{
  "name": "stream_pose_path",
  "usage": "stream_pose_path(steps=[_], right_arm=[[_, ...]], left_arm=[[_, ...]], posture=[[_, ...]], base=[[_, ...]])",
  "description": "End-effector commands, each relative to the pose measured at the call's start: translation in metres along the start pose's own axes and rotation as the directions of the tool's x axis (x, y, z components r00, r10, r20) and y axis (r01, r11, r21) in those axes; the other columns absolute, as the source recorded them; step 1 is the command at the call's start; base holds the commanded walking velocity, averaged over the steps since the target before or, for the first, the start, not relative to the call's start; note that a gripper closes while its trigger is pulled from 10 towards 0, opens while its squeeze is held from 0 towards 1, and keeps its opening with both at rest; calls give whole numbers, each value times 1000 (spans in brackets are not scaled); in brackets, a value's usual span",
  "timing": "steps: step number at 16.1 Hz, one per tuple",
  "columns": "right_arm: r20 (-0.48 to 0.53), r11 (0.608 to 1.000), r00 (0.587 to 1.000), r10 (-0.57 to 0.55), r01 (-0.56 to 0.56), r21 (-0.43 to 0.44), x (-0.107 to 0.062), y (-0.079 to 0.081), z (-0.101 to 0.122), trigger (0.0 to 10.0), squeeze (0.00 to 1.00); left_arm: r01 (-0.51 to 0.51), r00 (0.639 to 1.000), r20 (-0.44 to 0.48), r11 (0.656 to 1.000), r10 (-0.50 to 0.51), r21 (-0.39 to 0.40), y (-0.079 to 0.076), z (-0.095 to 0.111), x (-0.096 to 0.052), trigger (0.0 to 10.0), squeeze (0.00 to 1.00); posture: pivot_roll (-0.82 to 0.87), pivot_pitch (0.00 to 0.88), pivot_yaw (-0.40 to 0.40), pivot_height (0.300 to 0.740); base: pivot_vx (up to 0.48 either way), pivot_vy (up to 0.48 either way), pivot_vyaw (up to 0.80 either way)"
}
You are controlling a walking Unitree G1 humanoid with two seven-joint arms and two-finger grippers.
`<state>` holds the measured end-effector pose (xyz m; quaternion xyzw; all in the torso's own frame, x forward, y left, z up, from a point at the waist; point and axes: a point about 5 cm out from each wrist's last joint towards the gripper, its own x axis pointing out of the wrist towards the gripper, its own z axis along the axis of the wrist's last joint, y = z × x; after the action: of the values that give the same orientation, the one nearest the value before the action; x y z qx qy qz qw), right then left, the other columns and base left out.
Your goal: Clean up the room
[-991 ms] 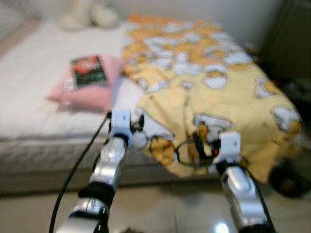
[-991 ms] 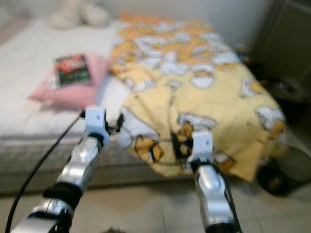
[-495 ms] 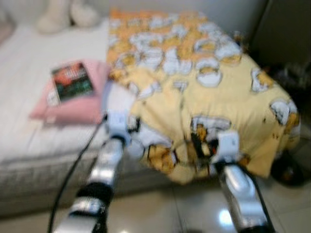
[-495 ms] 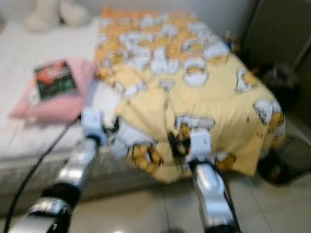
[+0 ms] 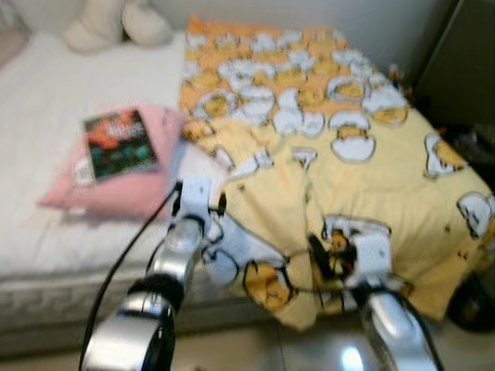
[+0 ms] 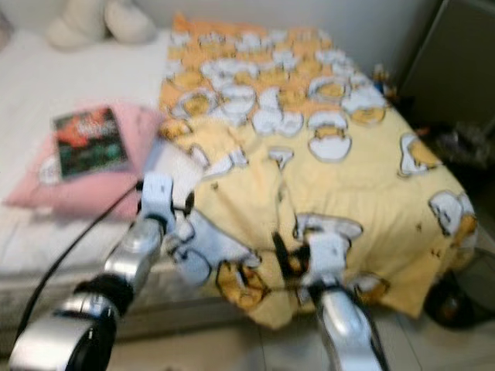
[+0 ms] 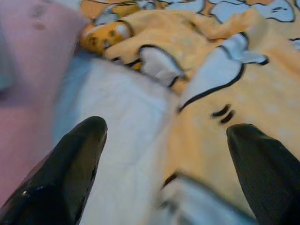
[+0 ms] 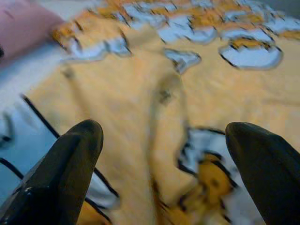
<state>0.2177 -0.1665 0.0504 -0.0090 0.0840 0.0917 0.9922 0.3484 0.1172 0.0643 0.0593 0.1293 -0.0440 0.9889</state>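
Observation:
A yellow blanket [image 5: 332, 139] printed with white and orange cartoon eggs covers the right half of the bed and hangs over its near edge. A pink pillow [image 5: 147, 182] lies to its left with a dark book [image 5: 120, 144] on top. My left gripper [image 7: 164, 140] is open over the blanket's left edge, where it meets the white sheet [image 7: 122, 122]. Over the drooping front part of the blanket [image 8: 154, 108], my right gripper [image 8: 161, 140] is open too. Nothing is between either pair of fingers.
The white mattress [image 5: 46, 100] stretches left, with a cream plush toy [image 5: 116, 23] at the head. Dark furniture [image 5: 464, 69] stands on the right, and a dark round object [image 5: 472, 305] sits on the glossy tile floor [image 5: 255, 352] beside the bed.
The view has shifted and the bed looks closer. Both arms still reach over the blanket's front edge.

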Motion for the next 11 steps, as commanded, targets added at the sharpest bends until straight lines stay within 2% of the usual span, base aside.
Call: stream_pose_path(steps=[1, 3, 5, 9, 10, 11], right_arm=[[-23, 999, 999, 26, -27, -24, -10, 1, 0, 10000, 0], [-40, 998, 998, 42, -43, -40, -19, 2, -1, 10000, 0], [-40, 999, 999, 23, -25, -41, -26, 1, 5, 10000, 0], [-77, 999, 997, 16, -18, -33, -49, 5, 5, 10000, 0], [-104, 999, 994, 28, -31, -26, -63, 10, 4, 10000, 0], [-113, 999, 993, 35, -38, -25, -66, 12, 3, 10000, 0]], left_arm=[[-13, 999, -37, 1000, 14, 14, -3, -4, 1, 10000, 0], [-83, 994, -76, 997, 82, -10, 11, -8, 2, 10000, 0], [-115, 989, -97, 993, 114, -13, 17, -8, 3, 10000, 0], [-115, 987, -109, 993, 116, 15, 16, -11, 2, 10000, 0], [-104, 989, -104, 994, 100, -25, 12, -11, 2, 10000, 0], [-91, 991, -100, 995, 88, -33, 10, -12, 2, 10000, 0]], posture=[[-183, 64, -37, 740], [-209, 69, -39, 740], [-243, 78, -33, 740], [-275, 135, -51, 740], [-290, 173, -60, 740], [-294, 182, -63, 740]], base=[[0, 0, 0], [0, 0, 0], [0, 0, 0], [0, 0, 0], [0, 0, 0], [0, 0, 0]])
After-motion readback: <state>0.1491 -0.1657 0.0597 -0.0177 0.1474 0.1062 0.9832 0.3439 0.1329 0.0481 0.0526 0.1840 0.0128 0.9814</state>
